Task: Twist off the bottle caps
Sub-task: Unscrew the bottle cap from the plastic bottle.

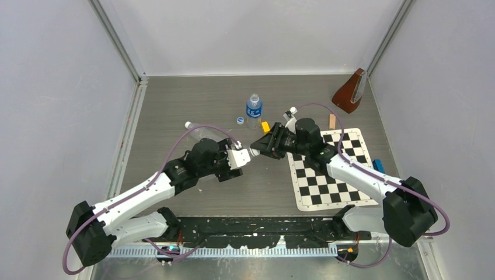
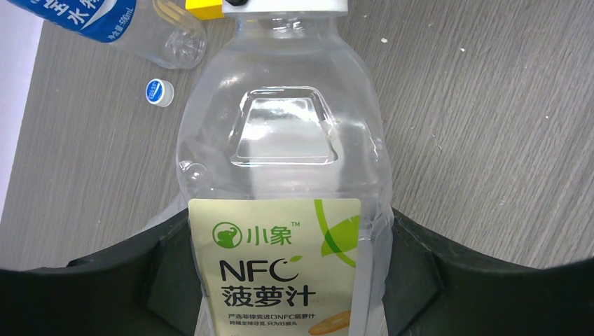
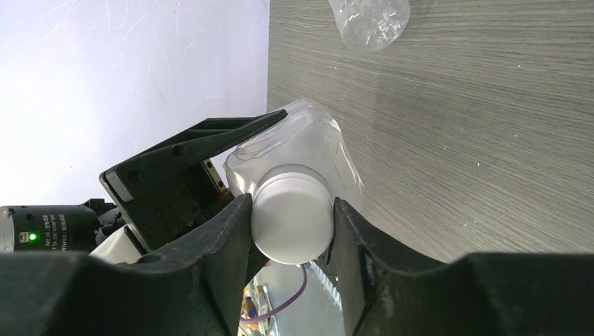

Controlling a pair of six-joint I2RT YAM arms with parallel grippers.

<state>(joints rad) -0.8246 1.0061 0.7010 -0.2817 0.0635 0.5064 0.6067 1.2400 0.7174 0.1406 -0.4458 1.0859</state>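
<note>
A white cap [image 3: 292,217] is pinched between the fingers of the right end effector [image 3: 291,241]. It sits on a see-through yellow-labelled bottle [image 2: 280,161], whose body the left end effector [image 2: 284,280] clamps. Past that end effector's tip, to its left, a loose bluish cap [image 2: 160,92] lies on the tabletop [image 2: 490,140] beside a blue-labelled bottle [image 1: 253,109]. A slim clear bottle [image 1: 203,132] lies beside its wrist. There are three bottles and two plain caps.

The juice bottle [image 2: 280,175], white cap [image 3: 292,217] on, is hanging tilted in mid-air while a loose cap [image 1: 240,121] is lying beside the upright blue-labelled bottle [image 1: 253,109].
</note>
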